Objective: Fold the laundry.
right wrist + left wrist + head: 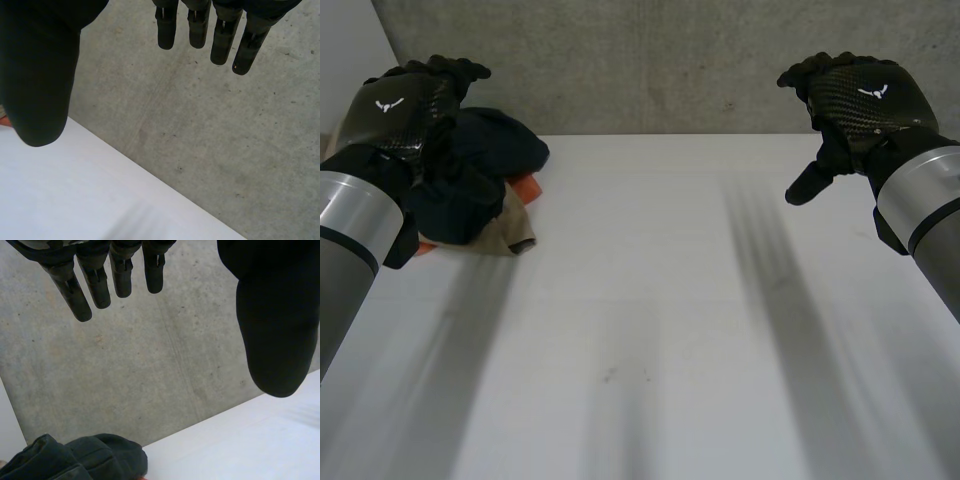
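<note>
Laundry pile [498, 150] sits at the tabletop's [670, 320] far-left corner, beside the left robot hand [402, 108]. The right robot hand [865, 100] is well apart. Both are open and empty.

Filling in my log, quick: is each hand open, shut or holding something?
Left hand: open, holding nothing.
Right hand: open, holding nothing.

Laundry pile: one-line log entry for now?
laundry pile: heaped, unfolded | left hand: open, beside pile | right hand: open, empty

Left hand [405, 105], right hand [865, 100]: black, carbon-weave backs, small white emblem [390, 104] each; silver-grey cylindrical forearms [350, 215], dark-banded.
</note>
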You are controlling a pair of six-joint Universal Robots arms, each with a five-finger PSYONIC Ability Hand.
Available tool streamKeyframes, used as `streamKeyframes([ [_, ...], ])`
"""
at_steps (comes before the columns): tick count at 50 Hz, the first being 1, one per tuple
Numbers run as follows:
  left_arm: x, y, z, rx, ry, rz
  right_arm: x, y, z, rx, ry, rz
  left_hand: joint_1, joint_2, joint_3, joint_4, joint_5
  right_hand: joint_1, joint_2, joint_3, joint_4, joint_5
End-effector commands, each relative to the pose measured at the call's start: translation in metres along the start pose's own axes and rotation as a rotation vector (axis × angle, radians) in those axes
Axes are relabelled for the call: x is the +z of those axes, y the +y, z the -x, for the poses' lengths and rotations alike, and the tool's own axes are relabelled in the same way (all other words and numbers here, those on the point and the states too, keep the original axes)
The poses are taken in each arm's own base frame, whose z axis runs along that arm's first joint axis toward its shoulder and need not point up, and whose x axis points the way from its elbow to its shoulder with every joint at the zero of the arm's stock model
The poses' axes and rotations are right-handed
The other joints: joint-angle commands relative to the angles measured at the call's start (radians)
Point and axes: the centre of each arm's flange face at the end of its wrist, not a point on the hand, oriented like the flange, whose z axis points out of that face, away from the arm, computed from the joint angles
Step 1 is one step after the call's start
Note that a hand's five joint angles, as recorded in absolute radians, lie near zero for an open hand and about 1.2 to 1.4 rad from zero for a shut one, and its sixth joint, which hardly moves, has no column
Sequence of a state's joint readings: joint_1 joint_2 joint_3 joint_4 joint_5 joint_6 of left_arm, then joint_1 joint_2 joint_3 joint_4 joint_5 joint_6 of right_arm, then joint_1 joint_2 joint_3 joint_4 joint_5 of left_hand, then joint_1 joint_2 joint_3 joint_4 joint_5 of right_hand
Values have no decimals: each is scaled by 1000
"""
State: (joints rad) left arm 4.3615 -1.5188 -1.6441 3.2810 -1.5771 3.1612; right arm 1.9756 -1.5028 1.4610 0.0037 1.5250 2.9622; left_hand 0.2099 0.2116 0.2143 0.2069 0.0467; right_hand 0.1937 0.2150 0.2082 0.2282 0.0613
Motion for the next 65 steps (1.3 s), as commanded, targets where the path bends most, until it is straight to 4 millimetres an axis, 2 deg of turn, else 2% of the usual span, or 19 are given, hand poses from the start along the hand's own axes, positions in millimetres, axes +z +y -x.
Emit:
streamKeyframes([
  [1, 2, -1, 4, 3, -13, -9, -1, 1, 0, -2, -1, 4, -29, -30, -33, -26, -40, -19, -40, -34, -54, -61],
  [6, 6, -4, 9, 9, -27, -25, -1, 1, 0, -1, -1, 6, -35, -36, -39, -32, -46, -19, -40, -34, -54, -61],
  [10, 27, -12, 19, 66, -62, -100, -1, 3, 0, -1, -4, 11, -32, -33, -36, -29, -43, -19, -40, -34, -54, -61],
  [17, 111, 21, 84, 370, -234, -135, -1, 5, 1, -1, -7, 20, -29, -30, -33, -26, -40, -19, -40, -34, -54, -61],
  [22, 162, 71, 108, 514, -260, -69, -2, 7, 1, 0, -7, 27, -29, -30, -33, -26, -40, -19, -40, -34, -54, -61],
  [27, 189, 112, 137, 559, -292, -21, -2, 9, 2, 0, -8, 31, -29, -30, -33, -26, -40, -19, -40, -34, -54, -61],
  [32, 202, 144, 139, 573, -243, -2, -2, 12, 2, -1, -9, 37, 36, 34, 31, 39, 24, -19, -40, -34, -54, -61],
  [36, 208, 156, 139, 580, -222, 0, -2, 14, 3, -1, -12, 44, 452, 450, 447, 454, 440, -19, -40, -34, -54, -61],
  [37, 210, 157, 139, 581, -219, -6, -1, 15, 3, -1, -12, 47, 752, 750, 748, 755, 741, -19, -40, -34, -54, -61],
  [40, 211, 155, 138, 582, -219, -14, -1, 16, 3, -2, -12, 49, 1185, 1183, 1181, 1188, 1174, -19, -40, -34, -54, -61],
  [41, 211, 154, 136, 581, -223, -16, -1, 16, 3, -2, -13, 52, 1186, 1185, 1182, 1189, 1175, -19, -40, -34, -54, -61],
  [44, 210, 145, 121, 578, -205, -36, -1, 17, 3, -7, -15, 52, 1186, 1185, 1182, 1189, 1175, -19, -40, -34, -54, -61],
  [48, 194, 113, 78, 553, -135, -83, -1, 17, 3, -37, -13, 53, 1186, 1185, 1182, 1189, 1175, -19, -40, -34, -54, -61],
  [52, 163, 68, 33, 473, -55, -151, -1, 15, 2, -65, -12, 49, 1186, 1185, 1182, 1189, 1175, -19, -40, -34, -54, -61],
  [53, 147, 51, 9, 412, -5, -182, -1, 15, 2, -67, -11, 48, 1186, 1185, 1182, 1189, 1175, -19, -40, -34, -54, -61],
  [55, 128, 40, -17, 340, 59, -197, 0, 14, 1, -69, -7, 45, 1186, 1185, 1182, 1189, 1175, -19, -40, -34, -54, -61],
  [58, 89, 42, -69, 225, 226, -170, 1, 12, -1, -69, -1, 39, 1186, 1185, 1182, 1189, 1175, -19, -40, -34, -54, -61],
  [61, 54, 64, -111, 190, 393, -103, 2, 10, -9, -70, 24, 33, 1186, 1185, 1182, 1189, 1175, -19, -40, -34, -54, -61],
  [65, 19, 91, -146, 181, 530, -9, 3, 5, -20, -72, 58, 20, 1186, 1185, 1182, 1189, 1175, -19, -40, -34, -54, -61],
])
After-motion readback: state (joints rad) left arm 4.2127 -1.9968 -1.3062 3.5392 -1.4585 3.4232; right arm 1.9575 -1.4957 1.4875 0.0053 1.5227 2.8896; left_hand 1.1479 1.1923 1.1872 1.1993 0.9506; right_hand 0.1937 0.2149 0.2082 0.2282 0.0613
